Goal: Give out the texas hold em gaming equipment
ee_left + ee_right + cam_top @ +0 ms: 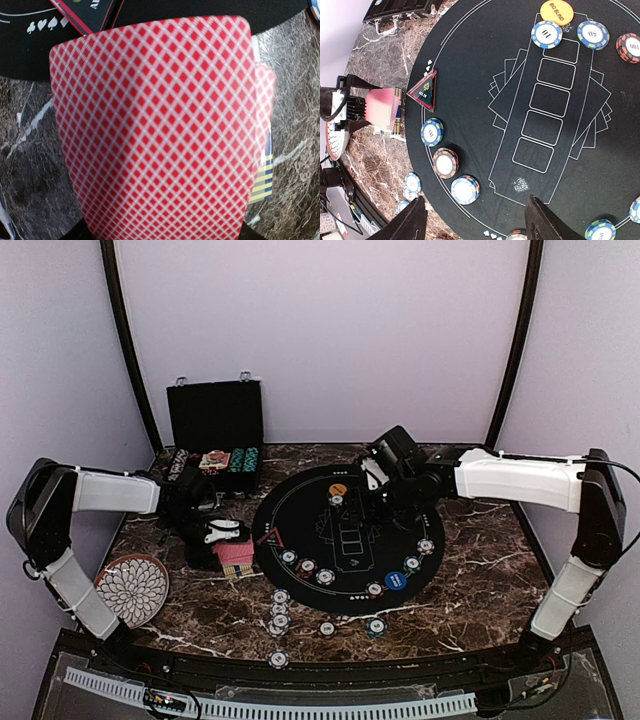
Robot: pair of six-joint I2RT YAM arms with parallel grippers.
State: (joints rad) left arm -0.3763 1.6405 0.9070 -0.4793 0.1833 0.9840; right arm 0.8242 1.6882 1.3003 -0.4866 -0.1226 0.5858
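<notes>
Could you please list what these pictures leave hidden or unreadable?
- Left wrist view: the red-backed card fills the frame, hiding the left hand and the card's face.
- Top view: chip values are too small to read.
- Right wrist view: the right hand is cut off by the bottom edge.
- Top view: the case contents are too small to make out.

Red-backed card point(155, 130) lifted off deck; chips point(325, 577) ringing mat edge.
</notes>
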